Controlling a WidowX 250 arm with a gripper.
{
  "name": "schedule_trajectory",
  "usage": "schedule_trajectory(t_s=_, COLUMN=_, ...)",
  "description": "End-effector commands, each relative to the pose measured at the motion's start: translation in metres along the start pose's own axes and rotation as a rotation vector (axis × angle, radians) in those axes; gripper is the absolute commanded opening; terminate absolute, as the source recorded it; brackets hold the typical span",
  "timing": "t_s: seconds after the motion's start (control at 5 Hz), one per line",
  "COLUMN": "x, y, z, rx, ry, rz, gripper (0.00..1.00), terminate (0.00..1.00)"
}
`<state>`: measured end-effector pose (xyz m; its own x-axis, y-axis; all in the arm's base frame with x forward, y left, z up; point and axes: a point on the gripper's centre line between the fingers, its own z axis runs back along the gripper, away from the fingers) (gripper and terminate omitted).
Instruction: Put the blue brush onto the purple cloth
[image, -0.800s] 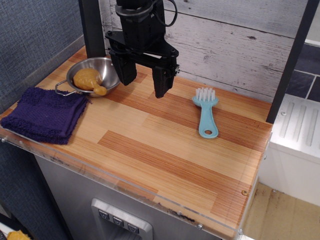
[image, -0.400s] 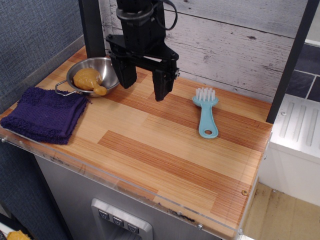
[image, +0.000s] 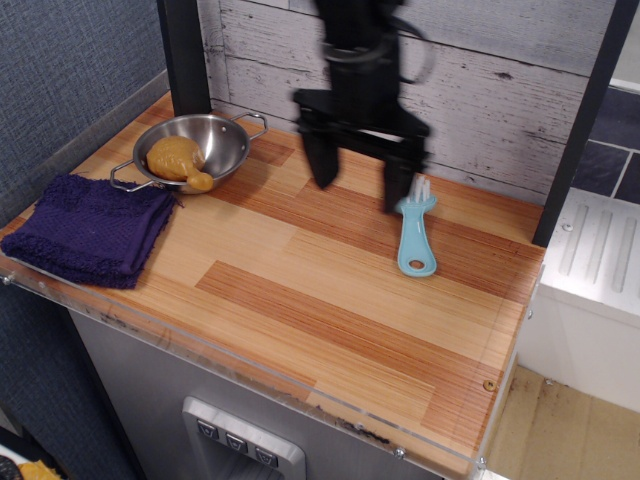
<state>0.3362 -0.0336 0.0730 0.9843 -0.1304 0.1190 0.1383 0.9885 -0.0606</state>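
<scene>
1. Gripper (image: 360, 178) hangs in the upper middle of the frame, fingers spread wide and holding nothing; one fingertip overlaps the bristle end of the blue brush (image: 414, 236), probably lining up for a grasp.
2. The brush is light blue with white bristles and a holed handle, lying flat, right of centre.
3. The purple cloth (image: 90, 228), folded and knitted, lies at the left edge, well apart.

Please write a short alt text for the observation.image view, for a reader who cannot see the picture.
A black robot claw, jaws open, hangs over a wooden counter, one finger beside the bristle head of a blue brush lying flat at the right. At the far left lies a folded purple cloth; behind it, a metal bowl holds a yellow-brown item.
</scene>
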Motion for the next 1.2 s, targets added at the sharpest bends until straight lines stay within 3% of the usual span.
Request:
schedule_trajectory(t_s=0.0, x=0.045, y=-0.015, z=-0.012, rx=0.103, ry=-0.045, rz=0.093, gripper=1.0, terminate=0.0)
schedule_trajectory(t_s=0.2, x=0.047, y=-0.007, z=-0.024, rx=0.154, ry=-0.058, rz=0.164, gripper=1.0, terminate=0.0)
schedule_trajectory(t_s=0.8, x=0.043, y=0.008, z=-0.064, rx=0.178, ry=0.029, rz=0.208, gripper=1.0, terminate=0.0)
schedule_trajectory(t_s=1.0, x=0.043, y=0.005, z=-0.065, rx=0.162, ry=0.015, rz=0.199, gripper=0.0, terminate=0.0)
